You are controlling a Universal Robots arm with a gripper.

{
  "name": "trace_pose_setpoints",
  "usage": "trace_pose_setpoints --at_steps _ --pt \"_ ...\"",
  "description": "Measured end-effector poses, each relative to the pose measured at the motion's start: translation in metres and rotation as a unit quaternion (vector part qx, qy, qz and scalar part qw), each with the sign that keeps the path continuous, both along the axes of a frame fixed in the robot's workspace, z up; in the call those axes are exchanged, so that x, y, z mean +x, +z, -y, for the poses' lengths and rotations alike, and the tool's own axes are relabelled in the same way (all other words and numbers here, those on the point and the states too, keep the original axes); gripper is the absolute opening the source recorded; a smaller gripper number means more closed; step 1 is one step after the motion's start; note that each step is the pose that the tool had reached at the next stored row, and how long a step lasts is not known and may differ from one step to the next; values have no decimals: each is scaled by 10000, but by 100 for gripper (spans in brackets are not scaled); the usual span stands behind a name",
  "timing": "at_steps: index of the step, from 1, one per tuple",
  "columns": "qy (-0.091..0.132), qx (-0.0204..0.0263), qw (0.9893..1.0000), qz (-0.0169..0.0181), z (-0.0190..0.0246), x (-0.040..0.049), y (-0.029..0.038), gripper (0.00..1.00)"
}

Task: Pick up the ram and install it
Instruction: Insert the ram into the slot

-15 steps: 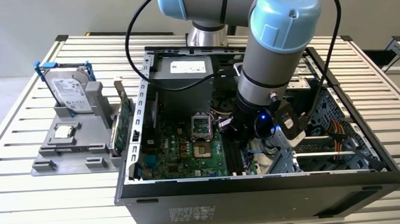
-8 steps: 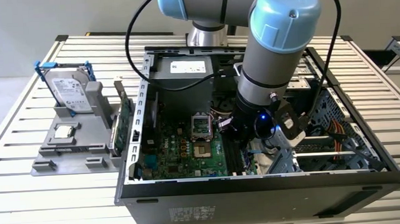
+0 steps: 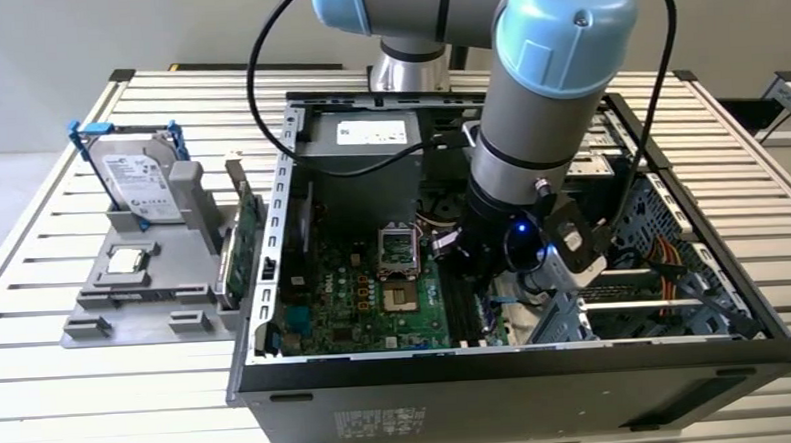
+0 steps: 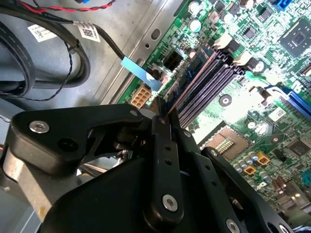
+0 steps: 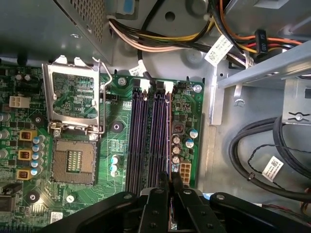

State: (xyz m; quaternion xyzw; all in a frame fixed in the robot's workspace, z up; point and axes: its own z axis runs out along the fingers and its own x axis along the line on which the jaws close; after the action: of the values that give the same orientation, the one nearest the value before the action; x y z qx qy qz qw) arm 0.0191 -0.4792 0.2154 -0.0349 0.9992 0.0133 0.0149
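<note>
1. While looking across the exterior view: arm (image 3: 538, 105) plunged into the open computer case (image 3: 509, 377), hand (image 3: 481, 263) low over the motherboard (image 3: 359, 303). Well away from the hand, towards the exterior view's left, outside the case on the slatted desk (image 3: 83, 395): a grey fixture (image 3: 132, 303) carrying a silver hard drive (image 3: 141, 183) with blue clips. Between fixture and case wall, a green expansion card (image 3: 244, 248) standing on edge.
2. Turning to the first wrist view: hand (image 5: 169, 177) drawn narrow, fingertips (image 5: 163, 180) pinched on the ram (image 5: 168, 136). Seen edge-on as a thin line running straight ahead of the fingertips, along the outermost of the purple memory slots (image 5: 146, 136). Cannot tell whether fully seated. To one side of the hand, past the slots, the open processor socket (image 5: 73, 160). To the other side, bare case floor and black cables (image 5: 257, 145).
3. Turning to the second wrist view: hand (image 4: 164, 116) again narrow and clamped on the ram (image 4: 194, 80), a thin coppery edge stretching away from the fingertips beside the other memory slots (image 4: 214, 82). Just beside the hand, a white connector (image 4: 140, 97) on the board and a light blue tab (image 4: 138, 72).
</note>
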Motion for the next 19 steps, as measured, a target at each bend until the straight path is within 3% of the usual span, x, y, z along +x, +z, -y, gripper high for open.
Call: trace_pose_setpoints --at_steps 19 --pt "-194 -2 9998 17 -1 -73 -25 0"
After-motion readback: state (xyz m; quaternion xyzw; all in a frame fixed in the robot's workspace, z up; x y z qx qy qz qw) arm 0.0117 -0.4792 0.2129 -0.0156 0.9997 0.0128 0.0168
